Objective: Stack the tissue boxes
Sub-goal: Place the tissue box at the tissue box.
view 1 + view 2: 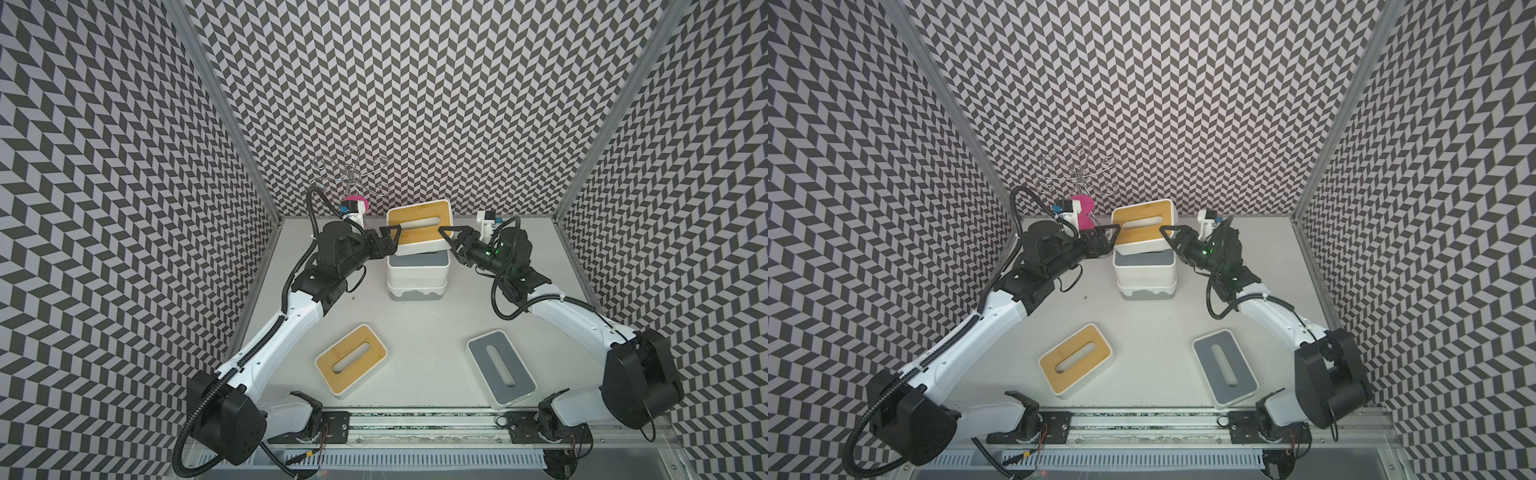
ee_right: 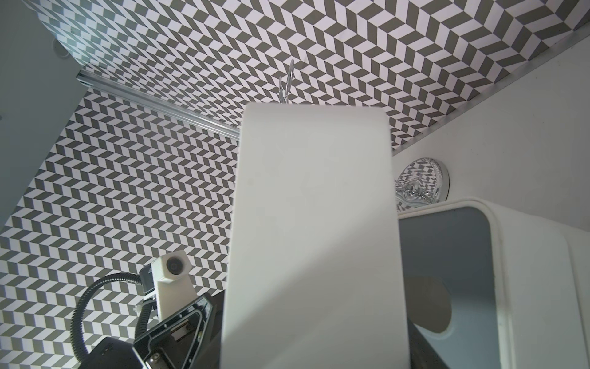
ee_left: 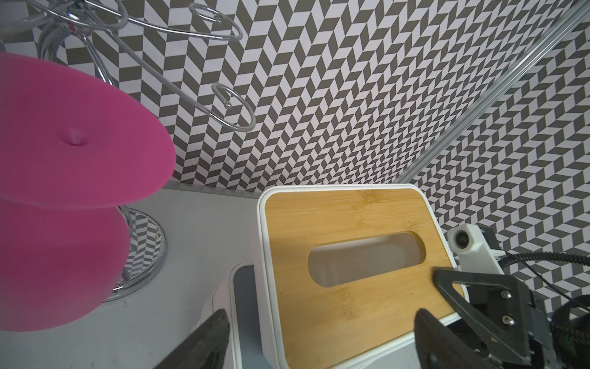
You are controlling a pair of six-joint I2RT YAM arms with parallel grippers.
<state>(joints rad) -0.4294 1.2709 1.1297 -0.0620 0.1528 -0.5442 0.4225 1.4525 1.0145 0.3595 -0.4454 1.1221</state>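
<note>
A bamboo-lidded tissue box (image 1: 419, 226) (image 1: 1144, 226) (image 3: 344, 230) hangs tilted just above a stack at the back of the table. The stack is a grey-lidded box (image 1: 417, 262) (image 2: 447, 249) on a white box with a grey base (image 1: 415, 286). My right gripper (image 1: 446, 239) (image 1: 1169, 239) is shut on the tilted box's right end, one finger on the lid. Its white wall (image 2: 313, 223) fills the lower middle of the right wrist view. My left gripper (image 1: 392, 240) (image 3: 322, 322) stands open astride the left end, one finger clear of the box. Another bamboo box (image 1: 351, 359) and a grey box (image 1: 500, 370) lie flat near the front.
A chrome wire stand (image 1: 351, 174) (image 3: 143, 249) with a pink round thing (image 1: 359, 203) (image 3: 73, 143) on it stands at the back, just behind my left wrist. Patterned walls close in three sides. The arms' base rail (image 1: 415, 419) runs along the front edge.
</note>
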